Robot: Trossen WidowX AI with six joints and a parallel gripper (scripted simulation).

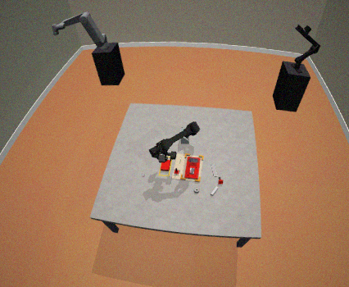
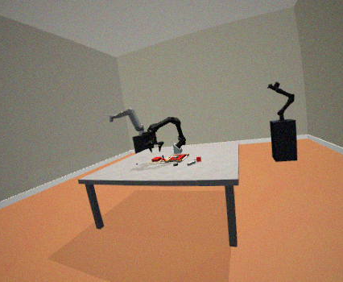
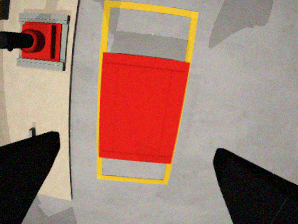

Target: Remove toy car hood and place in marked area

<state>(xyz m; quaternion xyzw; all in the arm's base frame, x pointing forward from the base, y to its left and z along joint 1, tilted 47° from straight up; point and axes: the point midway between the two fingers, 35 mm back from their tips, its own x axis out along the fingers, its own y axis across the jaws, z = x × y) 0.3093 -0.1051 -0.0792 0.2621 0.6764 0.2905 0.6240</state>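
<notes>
The flat red rectangular hood [image 1: 165, 165] [image 2: 156, 159] [image 3: 143, 108] lies within the yellow rectangular outline [image 1: 160, 175] [image 3: 193, 37] on the grey counter [image 1: 127, 197] [image 2: 209, 173] [image 3: 250, 100]; above the hood, the black end effector [image 1: 167, 157] [image 2: 155, 151] [image 3: 139, 148] is wide apart, holding nothing.

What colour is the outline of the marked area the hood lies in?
Yellow; the marked area shows best in the wrist view.

Shows a plain red, nearly rectangular hood [image 1: 165, 166] [image 2: 156, 159] [image 3: 142, 107] lying flat in the yellow-outlined marked area [image 1: 164, 175] [image 3: 152, 8], between the left and right edges of the counter [image 1: 123, 197] [image 2: 213, 173] in the top view. Overlaps both long border strips in the wrist view; leaves the wider end gap toward the near edge. Toward the right edge, shows the red toy car [image 1: 192, 175] [image 2: 179, 157], hoodless, with grey parts exposed.
</notes>
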